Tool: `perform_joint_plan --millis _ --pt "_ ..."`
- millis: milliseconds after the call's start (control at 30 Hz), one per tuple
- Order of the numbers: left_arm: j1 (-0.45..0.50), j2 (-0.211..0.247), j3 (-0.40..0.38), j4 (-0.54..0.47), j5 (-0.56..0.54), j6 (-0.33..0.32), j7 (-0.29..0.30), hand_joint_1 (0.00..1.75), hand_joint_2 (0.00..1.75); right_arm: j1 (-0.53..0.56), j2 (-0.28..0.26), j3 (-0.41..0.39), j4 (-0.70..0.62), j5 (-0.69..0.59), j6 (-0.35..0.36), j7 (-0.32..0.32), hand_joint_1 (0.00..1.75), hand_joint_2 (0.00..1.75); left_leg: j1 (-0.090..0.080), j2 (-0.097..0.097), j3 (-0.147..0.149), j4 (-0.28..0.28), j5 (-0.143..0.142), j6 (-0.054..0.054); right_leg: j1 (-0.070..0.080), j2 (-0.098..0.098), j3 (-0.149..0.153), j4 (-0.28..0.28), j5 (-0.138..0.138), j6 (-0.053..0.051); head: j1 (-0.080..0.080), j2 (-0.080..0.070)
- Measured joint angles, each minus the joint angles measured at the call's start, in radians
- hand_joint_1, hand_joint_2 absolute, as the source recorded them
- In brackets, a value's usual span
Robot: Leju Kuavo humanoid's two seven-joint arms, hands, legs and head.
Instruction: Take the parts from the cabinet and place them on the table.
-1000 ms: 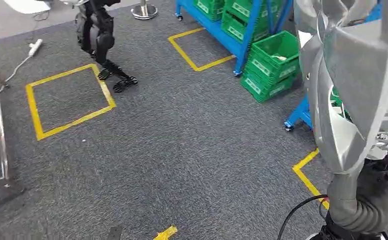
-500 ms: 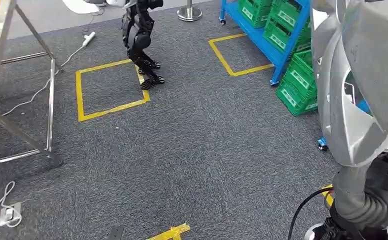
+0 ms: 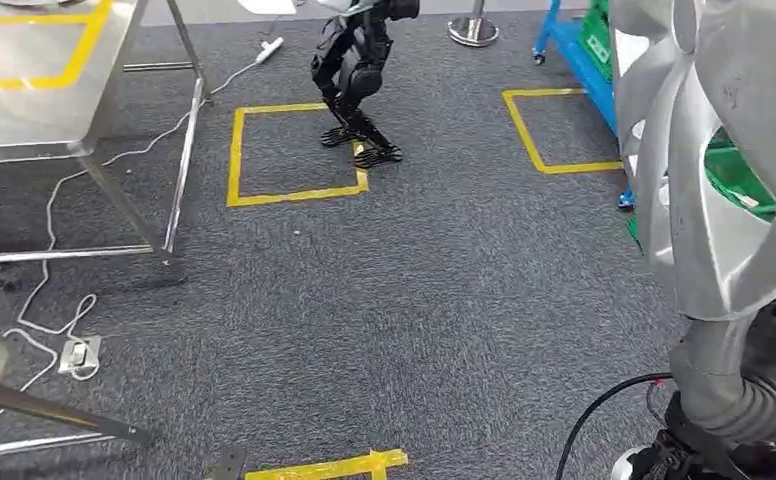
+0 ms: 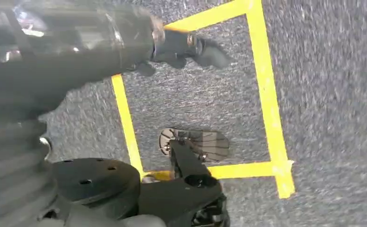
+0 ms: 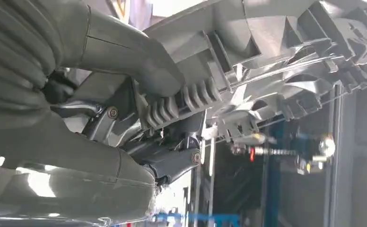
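Nearest in the head view, the right hand (image 3: 734, 390) rises at the right edge, its fingers clamped on a large silver ribbed part (image 3: 724, 150) that stands tall against the right side of the picture. The right wrist view shows the same grip close up: the thick grey thumb and darker fingers (image 5: 172, 161) closed round the grey moulded part. The left hand (image 4: 181, 47) hangs over the grey carpet (image 3: 414, 300); its dark fingers look curled in with nothing in them, though blur softens the view. A short strip of yellow tape (image 3: 329, 467) lies on the carpet near the bottom edge. Farther left stands a metal table (image 3: 34, 90) with yellow tape on its top, a white cable (image 3: 49, 290) trailing under it. Beyond, a yellow taped square (image 3: 294, 150) marks the floor, and another black robot's legs (image 3: 359, 90) stand at its far corner. At the far right, the blue cabinet (image 3: 579, 60) holds green bins (image 3: 596, 25).
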Motion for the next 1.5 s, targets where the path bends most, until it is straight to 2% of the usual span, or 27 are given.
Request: perform_joint_plan --millis 67,133,167,200,333,400,433,500,533,567,633,667,700,767,867,933,1000,1033,1067,1133,1167,1200,1233,1367,1400,1433,1500 --pt "0.001 0.0 0.0 0.0 0.003 0.004 -0.001 0.0 1.75 -0.001 0.0 -0.001 0.001 -0.002 0.005 0.0 1.71 1.75 -0.006 -0.033 0.002 0.0 0.001 0.002 0.006 0.005 -0.012 0.009 0.031 -0.014 0.0 0.0" --pt "0.001 0.0 0.0 0.0 0.005 0.007 -0.001 0.0 1.75 -0.008 0.0 -0.001 0.001 -0.003 0.011 -0.001 1.71 1.75 -0.011 -0.063 0.006 0.0 0.003 0.004 0.013 0.021 0.038 -0.132 0.13 -0.032 0.001 0.0" --pt "0.002 0.0 0.0 0.0 0.006 0.009 -0.001 0.0 1.75 -0.014 0.0 0.0 0.001 -0.005 0.014 -0.001 1.71 1.75 -0.01 -0.075 0.005 0.0 0.004 0.004 0.015 0.064 0.073 -0.224 0.183 -0.042 0.001 0.0" --pt "0.001 -0.003 0.0 0.0 0.006 0.009 -0.001 0.0 1.75 -0.018 0.0 -0.001 0.003 -0.006 0.017 -0.003 1.71 1.75 -0.013 -0.084 0.0 0.002 0.007 0.0 0.013 0.115 0.082 -0.25 0.18 -0.048 -0.003 0.0" --pt "0.003 -0.005 0.0 0.0 0.006 0.01 0.003 0.0 1.75 -0.025 0.0 0.0 0.005 -0.008 0.023 -0.006 1.71 1.75 -0.003 -0.131 -0.022 -0.003 0.026 -0.025 0.019 0.065 0.09 -0.291 0.186 -0.045 0.0 0.0" --pt "0.003 -0.003 0.0 0.0 0.006 0.012 0.007 0.0 1.75 -0.029 0.0 0.001 0.009 -0.009 0.023 -0.007 1.71 1.75 -0.015 -0.008 -0.041 0.036 -0.015 -0.028 0.014 0.037 0.103 -0.317 0.199 -0.042 -0.005 0.0" --pt "0.002 -0.003 0.0 0.0 0.005 0.013 0.008 0.0 1.75 -0.033 0.0 0.0 0.009 -0.009 0.023 -0.008 1.71 1.75 -0.01 0.012 -0.072 0.096 -0.054 -0.035 0.014 0.021 0.103 -0.319 0.202 -0.045 -0.008 0.0" --pt "0.001 -0.003 0.0 0.0 0.006 0.013 0.008 0.0 1.75 -0.033 -0.001 0.0 0.009 -0.009 0.023 -0.009 1.71 1.75 0.002 0.014 -0.137 0.237 -0.115 -0.046 0.013 -0.011 0.102 -0.317 0.201 -0.044 -0.008 0.0" --pt "0.001 -0.003 0.0 0.0 0.006 0.013 0.008 0.0 1.75 -0.032 0.0 0.001 0.011 -0.01 0.023 -0.009 1.71 1.75 0.008 0.013 -0.154 0.272 -0.118 -0.052 0.012 -0.028 0.102 -0.317 0.2 -0.043 -0.009 0.0" --pt "0.002 -0.003 0.0 0.0 0.006 0.013 0.009 0.0 1.75 -0.032 0.0 0.001 0.014 -0.011 0.023 -0.009 1.71 1.75 0.014 0.014 -0.146 0.259 -0.1 -0.059 0.01 -0.044 0.102 -0.317 0.198 -0.04 -0.009 0.0" --pt "0.003 -0.003 0.0 0.0 0.006 0.013 0.011 0.0 1.75 -0.032 0.0 0.002 0.018 -0.013 0.024 -0.009 1.71 1.75 0.022 0.036 -0.066 0.126 -0.026 -0.069 0.005 -0.07 0.104 -0.312 0.193 -0.03 -0.01 0.0" --pt "0.002 -0.002 -0.001 0.0 0.005 0.013 0.013 0.0 1.75 -0.033 0.0 0.002 0.018 -0.014 0.025 -0.009 1.71 1.75 0.023 0.07 -0.013 0.042 0.005 -0.074 0.003 -0.082 0.104 -0.305 0.188 -0.023 -0.01 0.0" --pt "0.001 -0.003 -0.001 0.0 0.004 0.013 0.015 0.0 1.75 -0.033 -0.001 0.002 0.018 -0.014 0.026 -0.009 1.71 1.75 0.012 0.124 0.002 0.007 -0.015 -0.077 0.005 -0.088 0.103 -0.299 0.182 -0.014 -0.011 0.0" --pt "0.003 -0.002 0.0 0.0 0.004 0.013 0.017 0.0 1.75 -0.036 0.001 0.003 0.018 -0.015 0.029 -0.011 1.71 1.75 0.008 0.105 0.002 0.005 -0.009 -0.038 0.009 -0.101 0.105 -0.292 0.176 -0.002 -0.007 0.0" --pt "0.002 0.0 -0.001 0.0 0.004 0.014 0.016 0.0 1.75 -0.035 0.001 0.006 0.019 -0.015 0.034 -0.014 1.71 1.75 0.006 0.07 0.001 0.001 -0.005 -0.015 -0.001 -0.113 0.107 -0.292 0.166 0.013 -0.006 0.0" --pt "0.0 0.002 -0.001 0.0 0.004 0.014 0.014 0.0 1.75 -0.031 0.003 0.006 0.02 -0.015 0.034 -0.014 1.71 1.75 0.005 0.045 0.002 0.001 -0.003 -0.006 -0.005 -0.026 0.077 -0.204 0.1 0.014 -0.003 0.0" --pt "-0.002 0.002 -0.001 0.0 0.003 0.014 0.01 0.0 1.75 -0.03 0.003 0.007 0.02 -0.015 0.035 -0.016 1.71 1.75 -0.001 0.018 0.002 0.001 -0.001 0.003 -0.002 -0.002 0.006 -0.046 0.028 0.01 0.0 0.0" --pt "-0.002 0.002 -0.001 0.0 0.003 0.013 0.01 0.0 1.75 -0.029 0.003 0.007 0.021 -0.017 0.038 -0.017 1.71 1.75 -0.005 0.002 0.002 0.001 -0.001 0.004 -0.001 0.0 -0.022 0.013 0.013 0.005 0.0 0.0" --pt "-0.001 0.002 -0.001 0.0 0.003 0.013 0.01 0.0 1.75 -0.028 0.004 0.007 0.024 -0.018 0.042 -0.019 1.71 1.75 -0.009 -0.016 0.003 0.001 0.0 0.005 0.002 0.001 -0.028 0.021 0.027 -0.002 0.0 0.0" --pt "-0.001 0.002 -0.001 0.0 0.003 0.013 0.01 0.0 1.75 -0.028 0.004 0.007 0.026 -0.021 0.046 -0.019 1.71 1.75 -0.014 -0.048 0.004 0.001 0.002 0.008 0.01 0.012 0.014 -0.089 0.11 -0.019 0.001 0.0" --pt "-0.001 0.002 -0.001 0.0 0.002 0.013 0.01 0.0 1.75 -0.028 0.004 0.007 0.026 -0.022 0.047 -0.019 1.71 1.75 -0.014 -0.064 0.006 0.001 0.004 0.009 0.015 0.033 0.052 -0.182 0.163 -0.028 0.001 0.0" --pt "-0.001 0.001 -0.001 0.0 0.001 0.013 0.011 0.0 1.75 -0.029 0.003 0.007 0.026 -0.023 0.048 -0.019 1.71 1.75 -0.011 -0.075 0.005 0.0 0.005 0.009 0.019 0.076 0.079 -0.253 0.185 -0.036 0.001 0.0" --pt "-0.002 -0.002 -0.001 0.0 0.001 0.013 0.011 0.0 1.75 -0.029 0.003 0.007 0.026 -0.024 0.05 -0.021 1.71 1.75 -0.013 -0.088 0.0 0.001 0.009 0.003 0.015 0.094 0.088 -0.263 0.181 -0.041 -0.002 0.0" --pt "0.003 -0.002 -0.001 0.0 -0.003 0.013 0.012 0.0 1.75 -0.033 0.004 0.008 0.026 -0.026 0.053 -0.022 1.71 1.75 -0.008 -0.126 -0.015 -0.005 0.024 -0.02 0.017 0.044 0.102 -0.308 0.191 -0.044 0.002 0.0" --pt "0.003 -0.001 -0.001 0.0 -0.003 0.014 0.015 0.0 1.75 -0.034 0.004 0.008 0.028 -0.026 0.053 -0.022 1.71 1.75 -0.016 -0.036 -0.023 0.01 0.004 -0.018 0.016 0.028 0.111 -0.326 0.201 -0.04 0.002 0.0" --pt "0.003 -0.001 -0.001 0.0 -0.004 0.014 0.018 0.0 1.75 -0.032 0.004 0.008 0.027 -0.027 0.053 -0.023 1.71 1.75 -0.014 0.008 -0.04 0.044 -0.029 -0.027 0.016 0.018 0.114 -0.333 0.205 -0.046 -0.007 0.0" --pt "0.001 -0.001 -0.001 0.0 -0.006 0.014 0.019 0.0 1.75 -0.031 0.003 0.008 0.028 -0.027 0.053 -0.024 1.71 1.75 0.0 0.015 -0.105 0.183 -0.098 -0.041 0.013 -0.012 0.113 -0.332 0.205 -0.045 -0.008 0.0"
